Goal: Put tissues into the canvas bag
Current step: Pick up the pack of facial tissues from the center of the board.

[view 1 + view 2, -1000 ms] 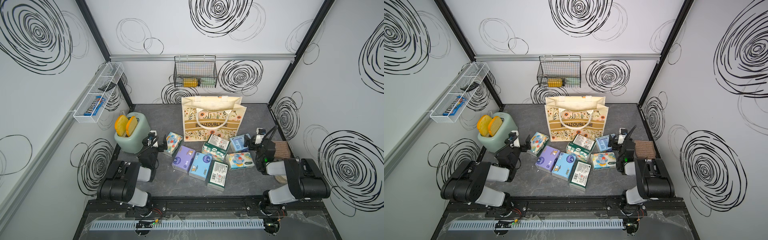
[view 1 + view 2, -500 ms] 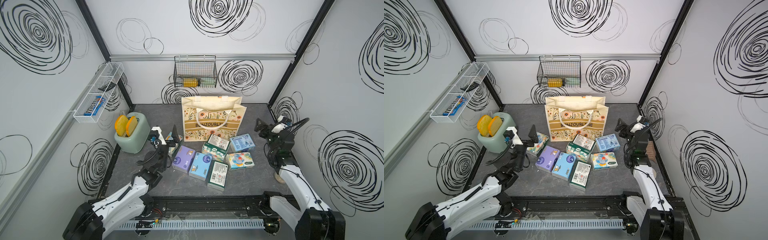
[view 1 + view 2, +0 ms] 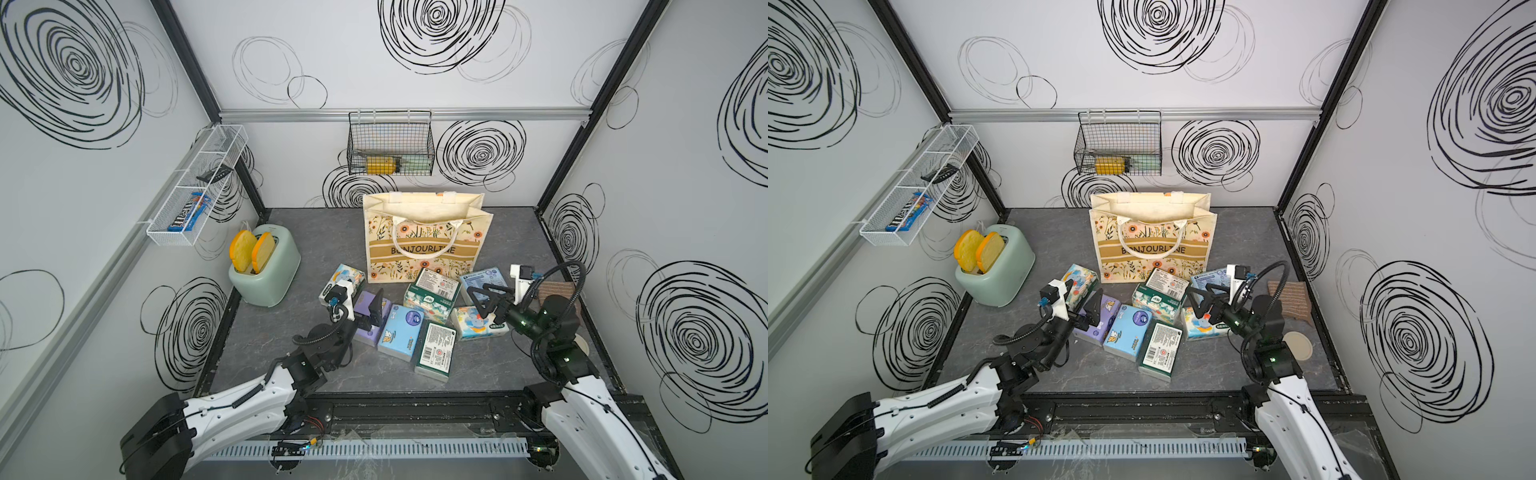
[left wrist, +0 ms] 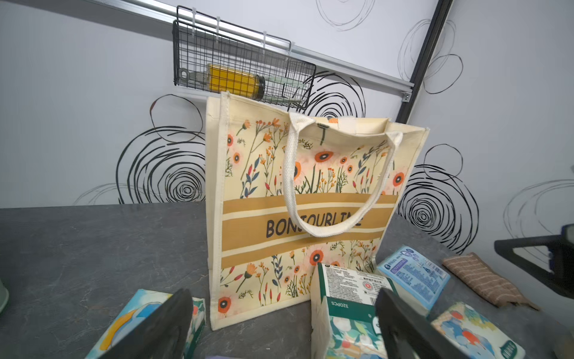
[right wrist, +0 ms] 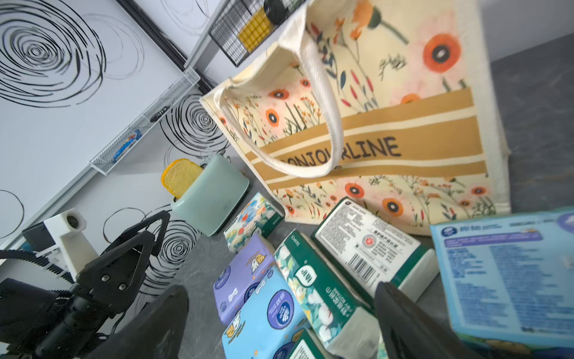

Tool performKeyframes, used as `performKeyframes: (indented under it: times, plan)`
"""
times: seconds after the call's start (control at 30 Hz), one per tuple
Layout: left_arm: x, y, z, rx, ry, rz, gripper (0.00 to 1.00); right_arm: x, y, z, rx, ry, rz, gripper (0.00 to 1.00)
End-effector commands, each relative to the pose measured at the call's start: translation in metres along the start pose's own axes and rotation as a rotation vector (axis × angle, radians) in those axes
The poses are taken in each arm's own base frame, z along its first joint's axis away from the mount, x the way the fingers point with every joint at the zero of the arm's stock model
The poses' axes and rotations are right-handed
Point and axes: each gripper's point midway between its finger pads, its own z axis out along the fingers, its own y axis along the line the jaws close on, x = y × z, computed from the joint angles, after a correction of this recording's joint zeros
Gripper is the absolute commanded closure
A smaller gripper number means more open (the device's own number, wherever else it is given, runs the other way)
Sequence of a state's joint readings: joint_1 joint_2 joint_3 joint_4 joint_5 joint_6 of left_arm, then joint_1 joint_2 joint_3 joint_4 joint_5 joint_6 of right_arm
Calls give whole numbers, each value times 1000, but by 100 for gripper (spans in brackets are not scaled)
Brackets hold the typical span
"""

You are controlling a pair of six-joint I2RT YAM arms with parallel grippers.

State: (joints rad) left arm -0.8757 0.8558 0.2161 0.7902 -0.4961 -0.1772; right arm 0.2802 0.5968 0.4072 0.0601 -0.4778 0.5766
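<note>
The canvas bag [image 3: 424, 237] [image 4: 310, 211] [image 5: 388, 124] stands upright and open-topped at the back middle of the grey table. In front of it lie several tissues packs: purple [image 3: 365, 299], light blue [image 3: 401, 334], green-white labelled [image 3: 434, 347] and elephant print [image 3: 476, 326]. My left gripper [image 3: 370, 313] [image 4: 282, 310] hovers open over the purple pack, holding nothing. My right gripper [image 3: 484, 297] [image 5: 281, 298] hangs open above the elephant-print pack, also empty.
A mint toaster [image 3: 266, 270] with toast stands at the left. A black wire basket [image 3: 390, 145] hangs on the back wall and a white wire shelf [image 3: 195, 187] on the left wall. A brown striped cloth [image 3: 559, 291] and a tan disc [image 3: 1296, 345] lie at the right.
Both arms have unfolded from the table's front edge. The left gripper moved right over the purple pack; the right gripper swung in from the right wall over the packs. Both stayed open.
</note>
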Motion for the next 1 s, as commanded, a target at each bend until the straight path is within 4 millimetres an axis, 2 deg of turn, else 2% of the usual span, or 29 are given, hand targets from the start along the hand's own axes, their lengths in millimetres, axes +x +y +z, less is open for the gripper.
performKeyframes:
  times: [0.0,0.03,0.1,0.17,0.23,0.4,0.53,0.67,0.83,0.97]
  plan:
    - [14,3,5,-3,12,-37,4,25,-1,13,131,179,-54,1]
    - [22,7,9,-16,43,-57,4,36,3,20,139,247,-97,0]
    - [26,7,18,-16,89,-65,4,58,11,35,128,370,-177,0]
    - [29,3,22,-10,122,-49,4,74,10,48,145,469,-239,0]
    - [32,3,23,-11,129,-44,4,79,8,61,165,538,-296,1]
    - [38,8,21,-9,151,-77,4,73,-14,87,269,597,-441,1]
    - [33,5,19,14,147,-73,4,88,-34,103,304,699,-501,3]
    - [31,10,15,-5,136,-74,4,105,-53,116,376,827,-519,1]
    - [29,14,13,-18,126,-66,4,124,-45,134,349,875,-556,8]
    - [33,15,16,-32,140,-57,4,130,-40,136,350,880,-563,11]
